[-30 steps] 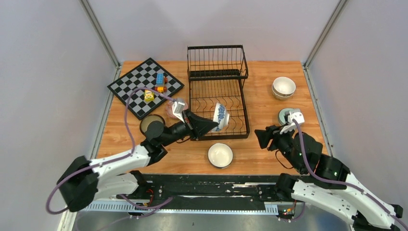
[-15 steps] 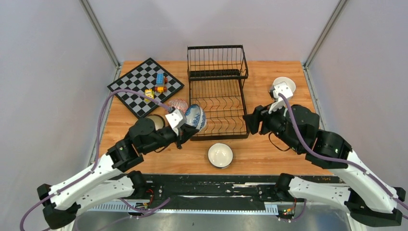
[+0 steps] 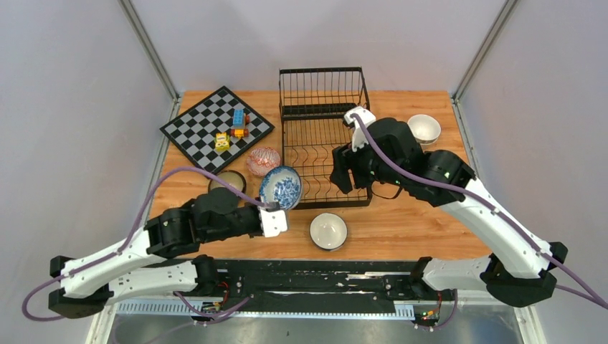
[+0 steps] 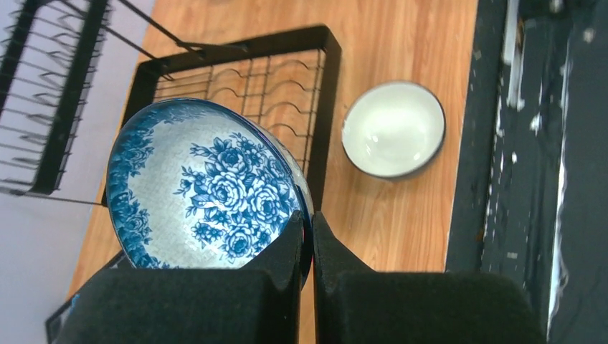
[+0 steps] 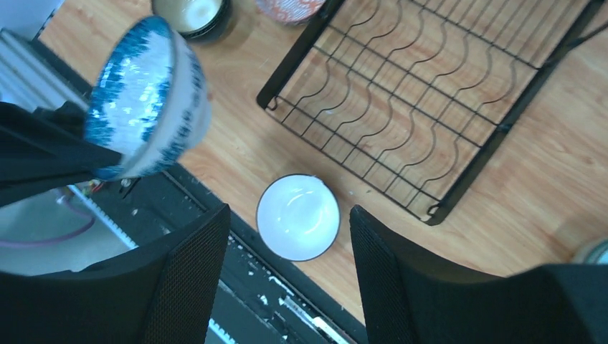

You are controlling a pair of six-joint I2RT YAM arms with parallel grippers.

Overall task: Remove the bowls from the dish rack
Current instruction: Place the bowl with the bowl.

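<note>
Left arm's jaws are clamped tight on the rim of the blue flowery bowl [image 4: 208, 186]. They pinch its near edge, so it's held tilted, up off the surface [image 3: 387, 226], just beside the near left corner of the dish rack [image 3: 326, 154]. Right arm's jaws are spread wide apart over the rack's near right part, gripping nothing. A white bowl [image 3: 328, 231] sits on the surface just in front of the rack.
</note>
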